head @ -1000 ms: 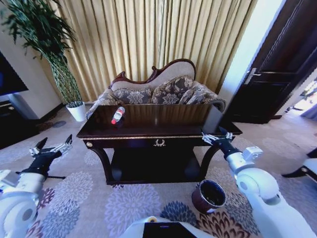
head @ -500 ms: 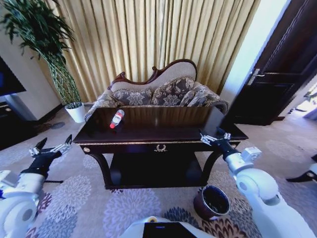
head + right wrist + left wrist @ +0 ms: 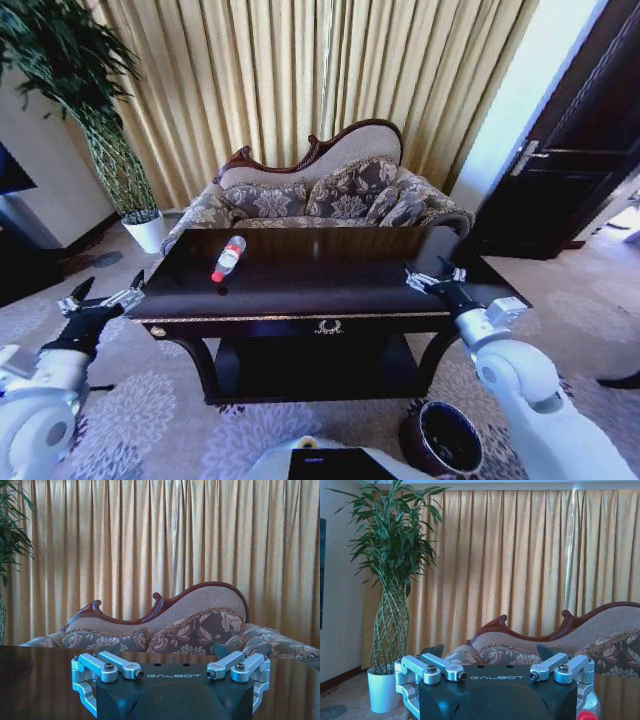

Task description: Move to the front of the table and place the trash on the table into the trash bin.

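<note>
- Closer now: your base has driven nearer the counter (image 3: 300,290); bottle (image 3: 228,258) within approach.
- Left hand (image 3: 98,301), right hand (image 3: 432,279): both spread open, empty.
- Trash bin (image 3: 444,447) beside you.

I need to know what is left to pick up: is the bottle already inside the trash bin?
No, the small clear plastic bottle with the red cap lies on the dark glossy wooden table, while the round reddish-brown bin stands on the carpet.

1. My tabletop (image 3: 330,270) is dark glossy wood, mirror-smooth, with a gold metallic trim edge
2. I see a clear plastic bottle (image 3: 228,258), cap red
3. The right claw (image 3: 436,278) shows brushed silvery metal links on matt black housing
4. Sofa (image 3: 320,195): patterned woven cloth, polished carved wood frame
5. Curtains (image 3: 320,80) look satiny
</note>
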Robot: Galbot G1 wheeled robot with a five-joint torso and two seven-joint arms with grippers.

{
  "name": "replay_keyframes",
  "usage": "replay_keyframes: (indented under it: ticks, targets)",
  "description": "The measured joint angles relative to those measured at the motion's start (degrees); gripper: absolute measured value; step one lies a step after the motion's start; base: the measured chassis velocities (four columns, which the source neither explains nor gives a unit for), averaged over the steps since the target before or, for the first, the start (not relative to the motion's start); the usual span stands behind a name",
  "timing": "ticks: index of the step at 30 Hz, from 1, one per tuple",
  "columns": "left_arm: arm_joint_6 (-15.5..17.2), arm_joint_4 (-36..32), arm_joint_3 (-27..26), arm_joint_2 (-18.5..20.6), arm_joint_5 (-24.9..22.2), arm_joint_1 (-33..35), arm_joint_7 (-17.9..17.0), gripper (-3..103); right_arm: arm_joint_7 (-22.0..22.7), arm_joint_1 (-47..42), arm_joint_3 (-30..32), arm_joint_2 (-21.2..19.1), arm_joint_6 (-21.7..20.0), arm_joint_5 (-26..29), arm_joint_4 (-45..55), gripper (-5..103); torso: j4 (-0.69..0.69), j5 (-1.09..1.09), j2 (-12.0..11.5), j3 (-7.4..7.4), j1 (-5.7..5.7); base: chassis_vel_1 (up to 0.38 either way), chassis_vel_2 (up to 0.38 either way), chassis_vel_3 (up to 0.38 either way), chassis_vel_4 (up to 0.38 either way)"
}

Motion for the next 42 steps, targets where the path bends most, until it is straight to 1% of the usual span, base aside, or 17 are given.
replay_keyframes:
  ticks: [9, 12, 15, 16, 18, 19, 20, 21, 22, 25, 26, 28, 32, 33, 35, 37, 42]
  targets:
    - [0.6, 0.3, 0.2, 1.4, -0.8, -1.2, -1.8, 100, 0.2, 0.0, -0.1, 0.2, 0.1, -0.1, -0.7, 100, 0.00, 0.01, 0.0, -0.02, -0.05, 0.000, 0.000, 0.000, 0.000]
    - [1.9, 0.4, 0.8, 2.8, -1.9, -2.6, -3.2, 100, 0.2, -0.1, -0.1, 0.3, 0.1, -0.1, -0.9, 100, 0.00, 0.00, 0.0, -0.01, -0.04, 0.000, 0.000, 0.000, 0.000]
    - [4.0, 1.4, 3.3, 7.0, -4.1, -6.2, -5.5, 100, 0.2, -0.3, -0.2, 0.5, 0.1, -0.1, -1.4, 100, 0.00, -0.01, 0.0, -0.01, -0.03, 0.000, 0.000, 0.000, 0.000]
    - [4.0, 1.4, 3.3, 7.0, -4.1, -6.2, -5.5, 100, 0.2, -0.3, -0.2, 0.5, 0.1, -0.1, -1.4, 100, 0.00, -0.01, 0.0, -0.01, -0.03, 0.000, 0.000, 0.000, 0.000]
    - [4.6, 2.4, 5.1, 9.5, -4.9, -8.3, -6.7, 100, 0.2, -0.3, -0.2, 0.5, 0.1, -0.2, -1.5, 100, 0.00, -0.01, 0.0, -0.01, -0.03, 0.000, 0.000, 0.000, 0.000]
    - [5.1, 3.7, 6.8, 11.8, -5.6, -10.1, -7.7, 100, 0.2, -0.3, -0.3, 0.5, 0.1, -0.2, -1.7, 100, -0.02, 0.00, 0.0, -0.01, -0.03, 0.000, 0.000, 0.000, 0.000]
    - [5.1, 3.7, 6.8, 11.8, -5.6, -10.1, -7.7, 100, 0.2, -0.3, -0.3, 0.5, 0.1, -0.2, -1.7, 100, -0.02, 0.00, 0.0, -0.01, -0.03, 0.000, 0.000, 0.000, 0.000]
    - [5.6, 4.9, 8.8, 14.2, -7.3, -11.7, -9.0, 100, 0.2, -0.3, -0.3, 0.5, 0.1, -0.3, -1.9, 100, -0.01, 0.00, 0.0, -0.01, -0.03, 0.000, 0.000, 0.000, 0.000]
    - [5.6, 4.9, 8.8, 14.2, -7.3, -11.7, -9.0, 100, 0.2, -0.3, -0.3, 0.5, 0.1, -0.3, -1.9, 100, -0.01, 0.00, 0.0, -0.01, -0.03, 0.000, 0.000, 0.000, 0.000]
    - [7.4, 8.2, 14.1, 18.0, -10.5, -16.1, -13.6, 100, 0.2, -0.3, -0.4, 0.8, 0.1, -0.8, -2.5, 100, 0.00, 0.00, 0.0, -0.01, -0.03, 0.000, 0.000, 0.000, 0.000]
    - [7.4, 8.2, 14.1, 18.0, -10.5, -16.1, -13.6, 100, 0.2, -0.3, -0.4, 0.8, 0.1, -0.8, -2.5, 100, 0.00, 0.00, 0.0, -0.01, -0.03, 0.000, 0.000, 0.000, 0.000]
    - [7.8, 10.8, 17.5, 19.6, -11.0, -18.9, -15.1, 100, 0.2, -0.3, -0.4, 0.9, 0.1, -1.2, -2.9, 100, -0.01, -0.01, 0.0, -0.01, -0.03, 0.000, 0.000, 0.000, 0.000]
    - [9.0, 14.0, 20.8, 21.1, -12.0, -22.4, -15.5, 100, 0.2, -0.3, -0.4, 1.0, 0.2, -1.7, -3.4, 100, 0.00, -0.01, 0.0, -0.01, -0.02, 0.000, 0.000, 0.000, 0.000]
    - [10.2, 15.5, 22.3, 21.8, -12.9, -24.3, -15.1, 100, 0.2, -0.3, -0.5, 1.0, 0.2, -2.0, -3.6, 100, 0.00, 0.00, 0.0, 0.00, -0.02, 0.000, 0.000, 0.000, 0.000]
    - [11.0, 16.4, 23.2, 22.1, -13.7, -25.5, -14.9, 100, 0.1, -0.2, -0.5, 1.0, 0.2, -2.2, -3.8, 100, 0.00, 0.00, 0.0, -0.01, -0.02, 0.000, 0.000, 0.000, 0.000]
    - [12.2, 18.9, 26.3, 22.8, -14.9, -28.5, -14.7, 100, 0.1, -0.1, -0.8, 1.0, 0.2, -2.7, -4.2, 100, 0.00, 0.00, 0.0, -0.01, -0.03, 0.000, 0.000, 0.000, 0.000]
    - [12.3, 20.7, 30.9, 23.5, -14.6, -32.5, -14.7, 100, 0.1, 0.0, -1.0, 1.1, 0.2, -3.1, -4.4, 100, 0.00, -0.01, 0.0, 0.00, -0.02, 0.000, 0.000, 0.000, 0.000]
